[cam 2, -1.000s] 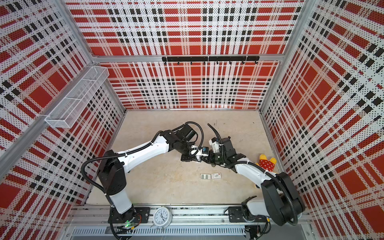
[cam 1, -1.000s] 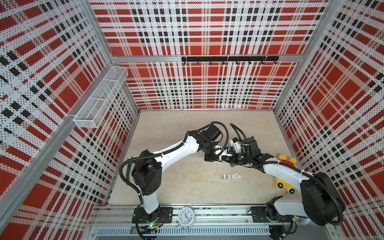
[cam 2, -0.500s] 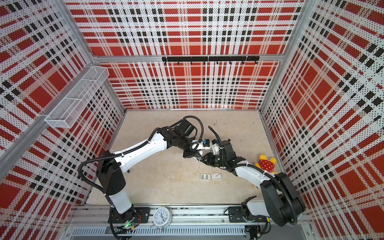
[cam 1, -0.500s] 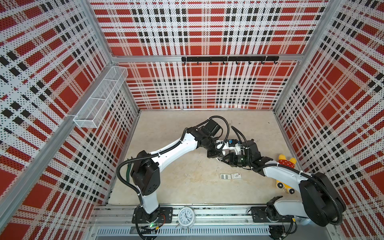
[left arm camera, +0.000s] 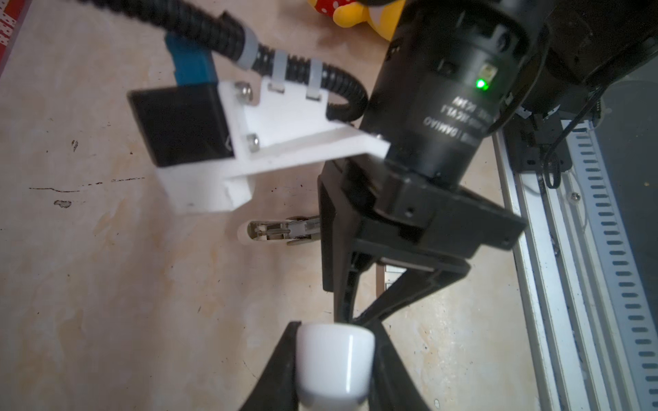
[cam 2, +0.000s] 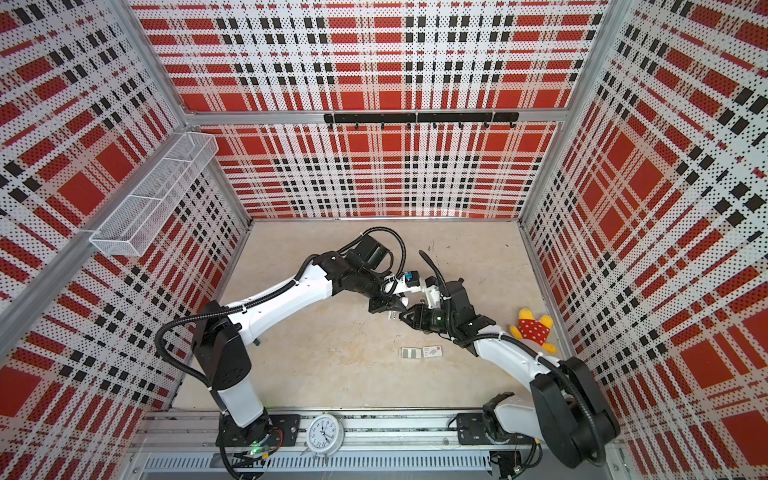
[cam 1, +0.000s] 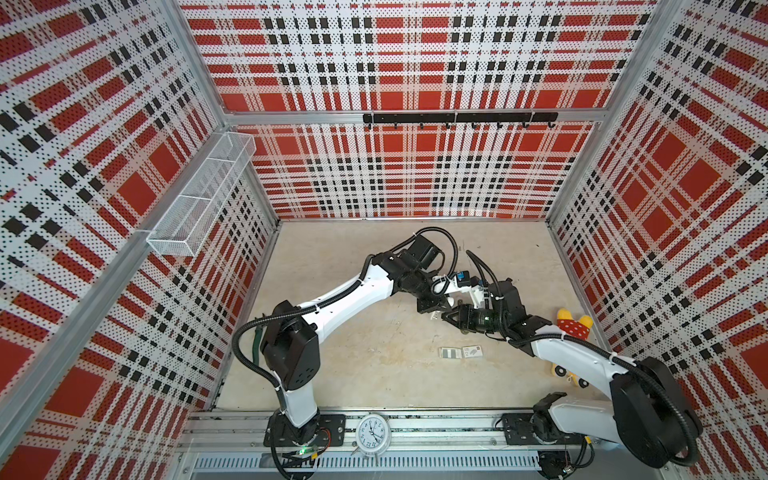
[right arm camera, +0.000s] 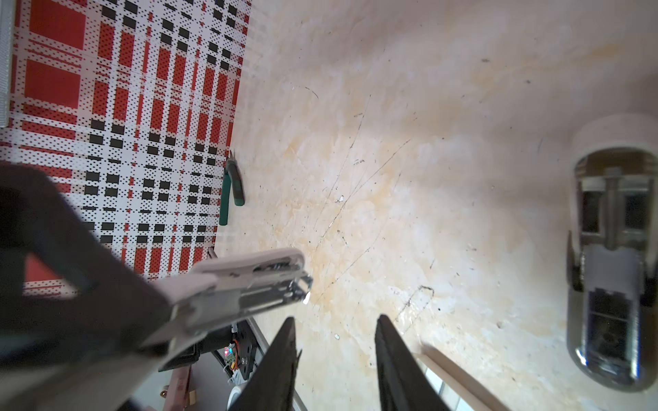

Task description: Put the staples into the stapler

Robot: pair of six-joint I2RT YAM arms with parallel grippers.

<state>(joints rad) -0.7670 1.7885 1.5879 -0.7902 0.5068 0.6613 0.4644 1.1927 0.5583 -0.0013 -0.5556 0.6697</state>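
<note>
Filling the bottom of a red, black and white plaid enclosure, the beige desk (cam 1: 353, 365) has two white-and-black arms mounted along its front edge, and they lean in to meet over its middle. A white wire basket (cam 1: 199, 203) hangs on the left wall, and a black hook rail (cam 1: 459, 118) runs along the back wall. A round white clock (cam 1: 373, 432) sits on the aluminium frame (cam 1: 436, 424) just past the front edge, between the two arm bases. A yellow plush toy (cam 1: 571, 328) in a red polka-dot dress lies by the right edge, and green-handled pliers (right arm camera: 231, 192) lie against the left edge. The left end effector (left arm camera: 334, 359) is clamped on a rounded white end of the stapler (right arm camera: 245, 284). It holds the stapler off the desk over the middle, with the white cover a little open above the metal magazine. Whether staples sit in the magazine I cannot tell. The right end effector (right arm camera: 336, 320) faces the stapler from close by, its fingers apart with nothing between them. A white-and-metal piece (right arm camera: 610, 249), stapler-like, lies on the desk beneath the right wrist. Between the middle and the front edge lies a printed white sleeve (cam 1: 472, 352). Just beside it, on the side toward the left edge, the staples (cam 1: 450, 353) lie as grey strips in a small white tray, apart from both end effectors.
</note>
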